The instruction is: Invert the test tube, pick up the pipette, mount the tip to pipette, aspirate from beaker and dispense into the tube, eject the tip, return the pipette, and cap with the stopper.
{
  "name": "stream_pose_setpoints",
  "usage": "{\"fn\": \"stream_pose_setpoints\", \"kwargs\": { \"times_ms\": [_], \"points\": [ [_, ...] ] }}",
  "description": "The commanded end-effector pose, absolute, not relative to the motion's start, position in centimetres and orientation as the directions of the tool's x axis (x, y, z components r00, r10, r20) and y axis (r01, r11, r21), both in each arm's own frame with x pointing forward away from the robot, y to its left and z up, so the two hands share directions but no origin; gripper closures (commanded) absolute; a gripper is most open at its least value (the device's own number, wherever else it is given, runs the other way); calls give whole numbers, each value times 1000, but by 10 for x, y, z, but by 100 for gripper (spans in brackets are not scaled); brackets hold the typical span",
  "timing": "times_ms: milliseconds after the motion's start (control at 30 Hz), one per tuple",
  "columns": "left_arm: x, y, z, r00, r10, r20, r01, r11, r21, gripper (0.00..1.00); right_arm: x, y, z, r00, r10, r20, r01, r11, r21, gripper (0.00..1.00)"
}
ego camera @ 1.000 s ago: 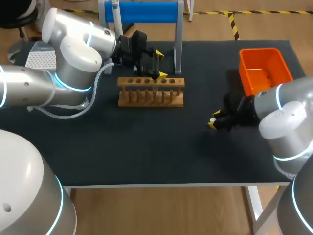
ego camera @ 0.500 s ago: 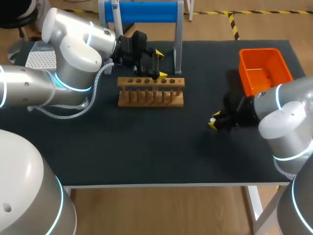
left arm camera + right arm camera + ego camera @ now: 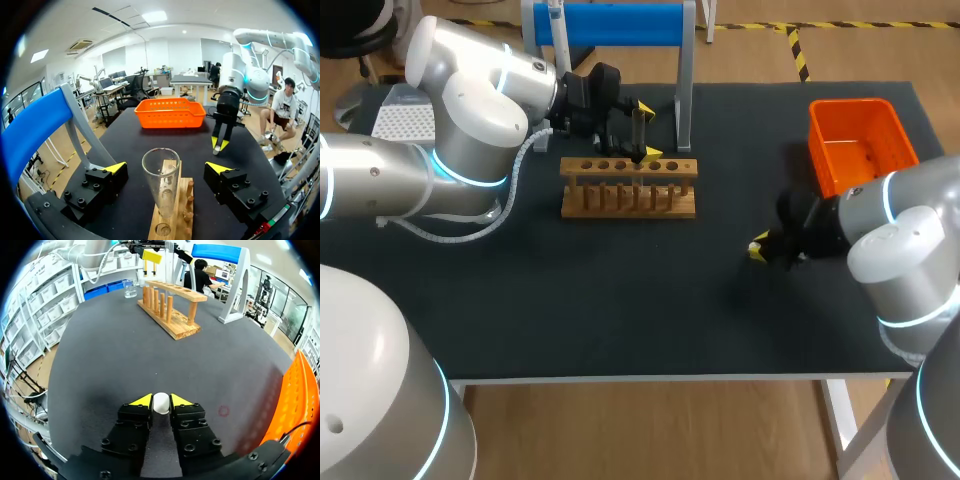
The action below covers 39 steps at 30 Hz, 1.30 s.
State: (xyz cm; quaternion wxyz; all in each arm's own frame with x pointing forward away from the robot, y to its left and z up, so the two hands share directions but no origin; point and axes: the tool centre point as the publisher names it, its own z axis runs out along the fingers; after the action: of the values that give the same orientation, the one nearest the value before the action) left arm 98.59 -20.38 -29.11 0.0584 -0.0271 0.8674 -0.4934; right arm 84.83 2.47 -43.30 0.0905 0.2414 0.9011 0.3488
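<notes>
Spanning the dark worktop [image 3: 620, 300], it's a long gap: the wooden rack [image 3: 628, 190] lies well ahead of the right tool [image 3: 757, 249], which is clenched on the white stopper [image 3: 161, 403]. Far nearer is the left tool [image 3: 167, 168], fingers released either side of the test tube [image 3: 161, 181], which stands upright in the rack, mouth up. No pipette or tips to make out anywhere.

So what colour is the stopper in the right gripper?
White stopper, best seen in the right wrist view.
</notes>
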Motion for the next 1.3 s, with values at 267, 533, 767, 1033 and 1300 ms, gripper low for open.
{"fn": "stream_pose_setpoints", "kwargs": {
  "times_ms": [267,533,767,1033,1300],
  "points": [
    [986,-204,-291,-992,-105,-75,10,512,-859,0,854,23,-418,-863,505,10,374,626,684,100],
    [986,-204,-291,-992,-105,-75,10,512,-859,0,870,22,-362,-876,481,25,348,596,723,100],
    [986,-204,-291,-992,-105,-75,10,512,-859,0,882,28,-275,-915,404,-11,257,604,754,100],
    [986,-204,-291,-992,-105,-75,10,512,-859,0,884,30,-247,-917,398,-24,236,589,773,100],
    [986,-204,-291,-992,-105,-75,10,512,-859,0,884,30,-247,-917,398,-24,236,589,773,100]
  ]
}}
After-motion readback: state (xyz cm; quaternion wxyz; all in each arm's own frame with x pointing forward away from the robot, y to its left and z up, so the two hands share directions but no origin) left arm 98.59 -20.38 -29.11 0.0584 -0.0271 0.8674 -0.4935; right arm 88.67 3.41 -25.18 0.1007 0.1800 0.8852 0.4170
